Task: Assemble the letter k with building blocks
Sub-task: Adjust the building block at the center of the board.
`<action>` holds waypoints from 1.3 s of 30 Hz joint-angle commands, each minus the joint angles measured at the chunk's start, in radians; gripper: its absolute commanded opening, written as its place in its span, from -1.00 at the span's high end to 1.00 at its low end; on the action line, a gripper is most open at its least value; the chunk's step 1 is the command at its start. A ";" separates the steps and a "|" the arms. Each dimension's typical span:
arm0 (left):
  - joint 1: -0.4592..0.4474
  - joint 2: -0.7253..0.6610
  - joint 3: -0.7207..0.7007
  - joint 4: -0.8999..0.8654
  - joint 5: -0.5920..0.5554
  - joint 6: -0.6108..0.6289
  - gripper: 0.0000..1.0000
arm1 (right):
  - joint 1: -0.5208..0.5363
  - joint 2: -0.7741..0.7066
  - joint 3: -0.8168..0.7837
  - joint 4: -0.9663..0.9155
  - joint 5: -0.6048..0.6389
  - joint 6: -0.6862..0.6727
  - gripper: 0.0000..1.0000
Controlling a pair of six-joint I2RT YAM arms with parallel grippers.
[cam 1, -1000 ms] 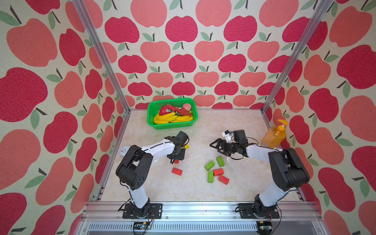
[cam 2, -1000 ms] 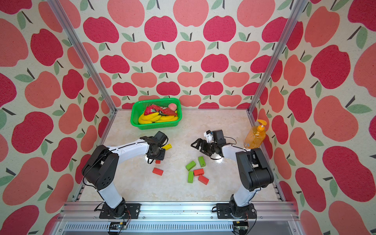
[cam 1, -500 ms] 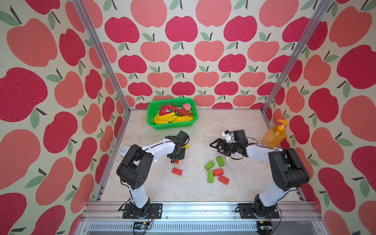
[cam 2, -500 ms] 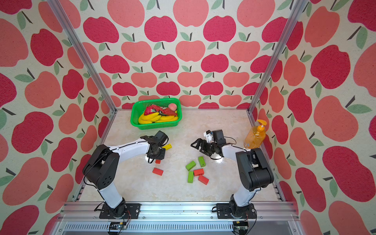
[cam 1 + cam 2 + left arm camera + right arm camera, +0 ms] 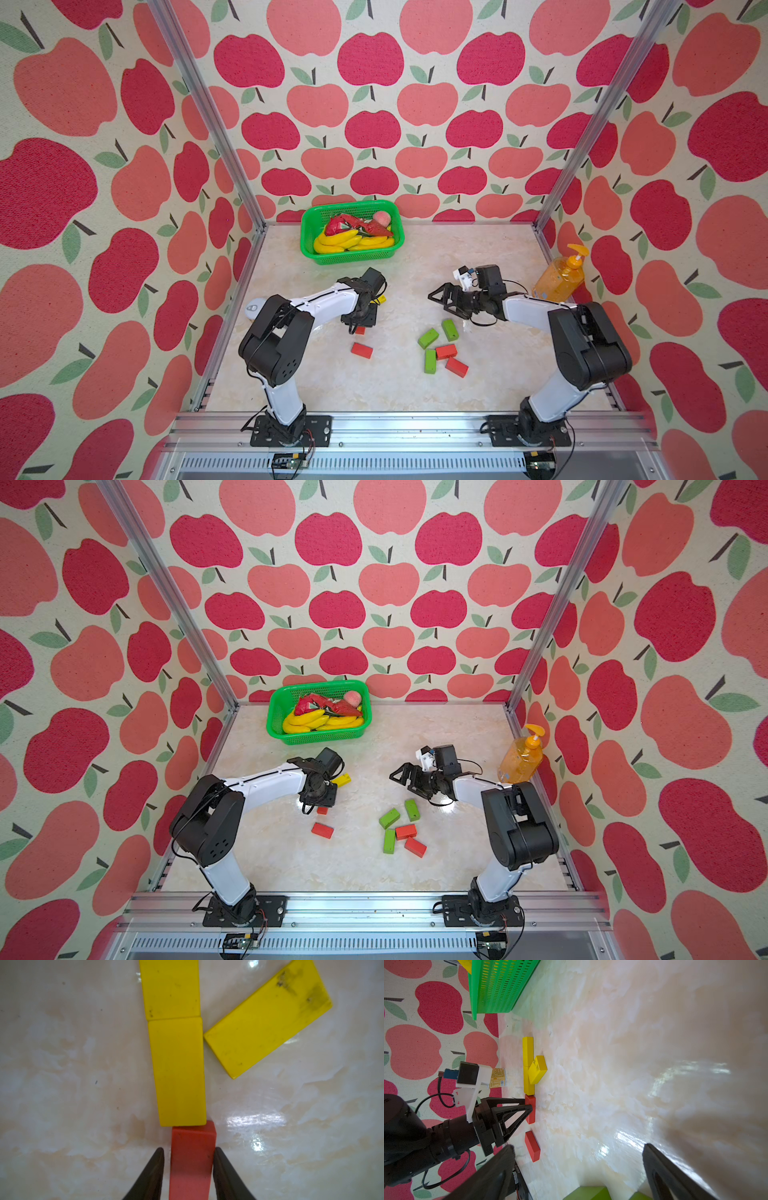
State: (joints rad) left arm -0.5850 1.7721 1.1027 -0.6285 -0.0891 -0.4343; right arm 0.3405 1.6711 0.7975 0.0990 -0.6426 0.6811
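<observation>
Gripping: left gripper (image 5: 188, 1150) fingers (image 5: 221, 1167) flank red block (image 5: 192, 1159), one touching, one a sliver off; clamp cannot be told.
Red block: on table (image 5: 62, 1064), end touching yellow stem (image 5: 178, 1072), slightly offset.
Done: yellow stem, slanted yellow arm (image 5: 266, 1018).
Remaining: lower leg, judged.
Left arm (image 5: 328, 299): stretched forward, wrist pitched down.
Right gripper (image 5: 579, 1147): jaws wide, empty, beside green blocks (image 5: 450, 329).

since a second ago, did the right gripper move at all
No. The right gripper sits just as far from the soap bottle as before, with its jaws still wide open.
</observation>
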 commanded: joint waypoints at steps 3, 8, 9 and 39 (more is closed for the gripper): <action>-0.004 0.016 -0.001 -0.017 -0.009 -0.033 0.31 | 0.010 0.014 0.021 -0.016 -0.019 -0.015 -0.99; -0.004 0.015 -0.001 -0.022 -0.015 -0.040 0.35 | 0.010 0.015 0.021 -0.013 -0.022 -0.014 -0.98; -0.003 0.016 0.000 -0.023 -0.017 -0.042 0.37 | 0.011 0.015 0.020 -0.012 -0.022 -0.014 -0.98; 0.020 0.033 0.025 -0.037 -0.029 -0.052 0.31 | 0.011 0.019 0.022 -0.012 -0.025 -0.012 -0.99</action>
State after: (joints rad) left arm -0.5735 1.7813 1.1088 -0.6315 -0.0906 -0.4808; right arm 0.3405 1.6726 0.7986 0.0990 -0.6491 0.6811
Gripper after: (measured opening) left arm 0.346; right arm 0.993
